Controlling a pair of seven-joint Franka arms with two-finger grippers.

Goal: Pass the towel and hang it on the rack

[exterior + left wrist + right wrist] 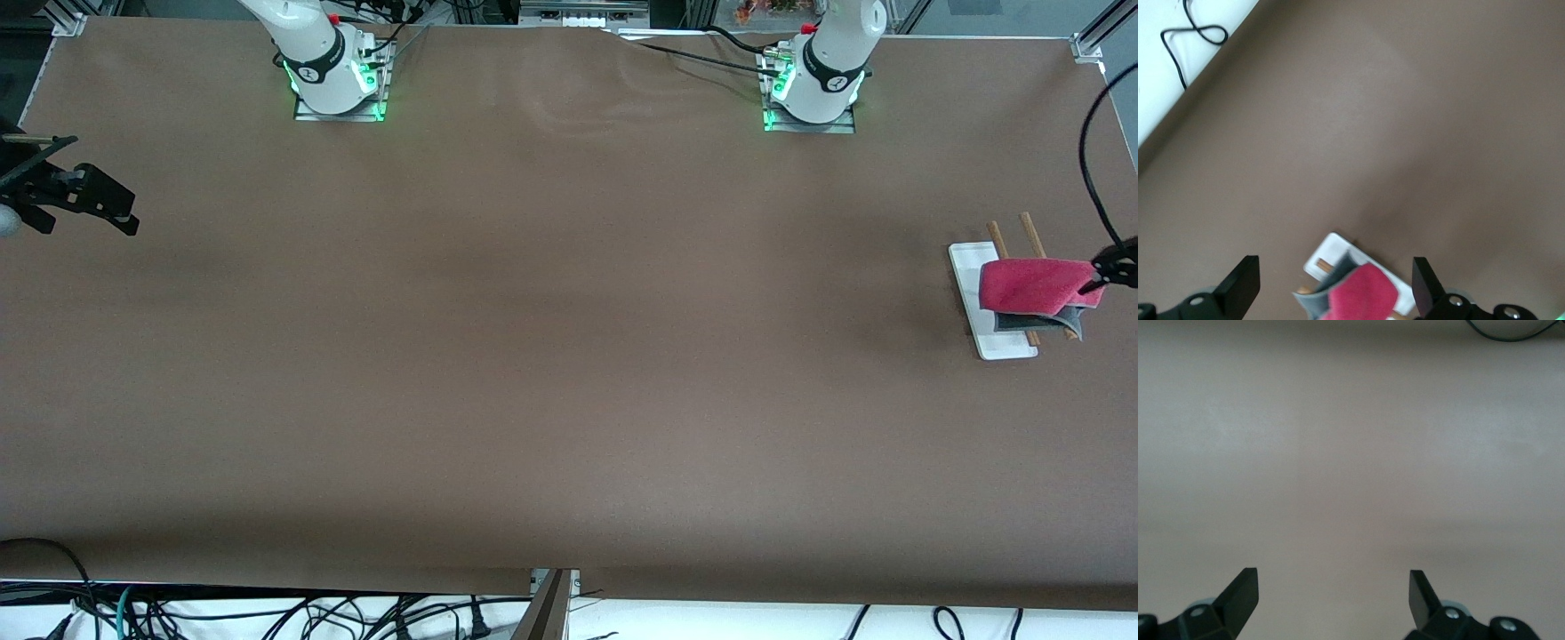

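Towel draped on rack. Left pincer wide, above it; right pincer wide, waiting over bare tabletop. Risk: lopsided drape slipping off rods.

Pink-red towel draped over white-based rack.

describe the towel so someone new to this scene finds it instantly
On the brown table, go to the left arm's end, where a small rack with a white base and two thin wooden rods stands. The towel is draped over those rods. It is the only pink-red thing there, with grey showing underneath.
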